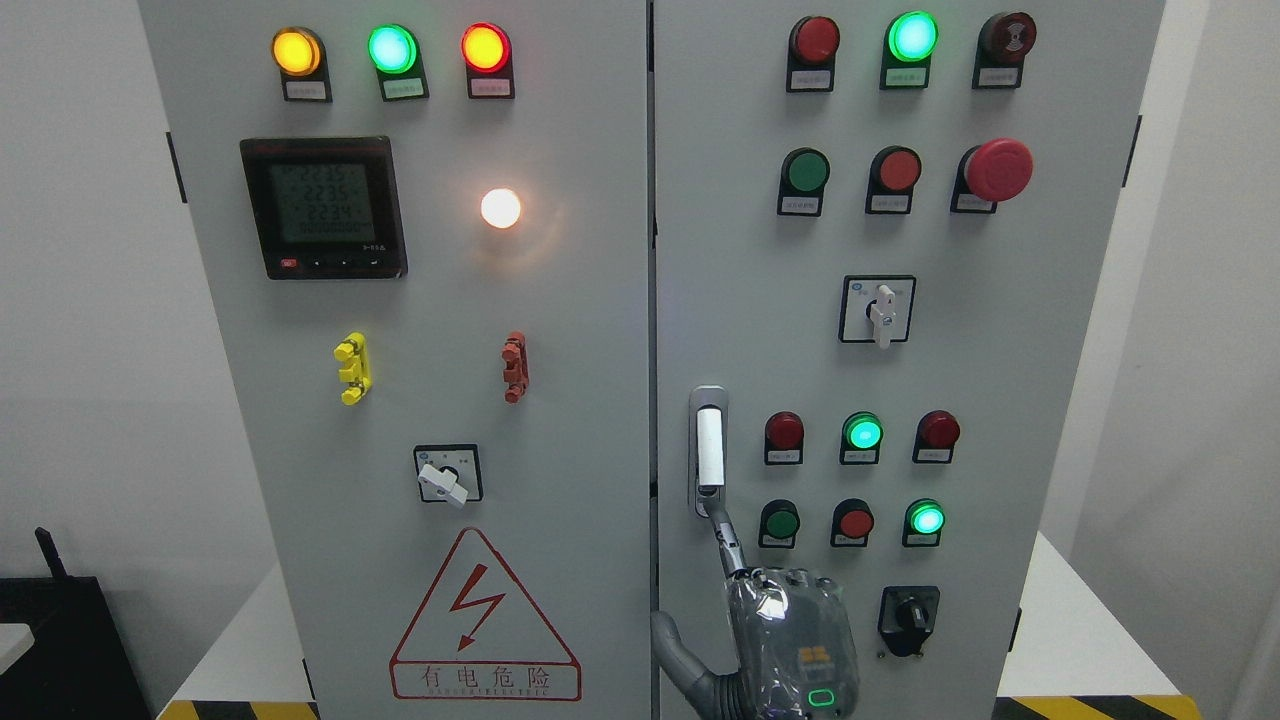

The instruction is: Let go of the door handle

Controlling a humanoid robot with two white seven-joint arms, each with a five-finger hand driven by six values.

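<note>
The grey cabinet has two doors, both shut. The right door's handle [709,450] is a white upright lever in a chrome recess near the door's left edge. My right hand [790,640], wrapped in clear plastic, comes up from the bottom edge below the handle. Its index finger [728,540] stretches up and left, and its tip touches the handle's lower end. The thumb [672,650] sticks out to the left, and no finger is wrapped around the lever. My left hand does not show.
The right door [1000,300] carries red and green buttons, a red mushroom stop button [998,170] and two rotary switches [880,310]. A black rotary switch [908,620] sits just right of my hand. The left door has lamps, a meter [323,207] and a warning triangle.
</note>
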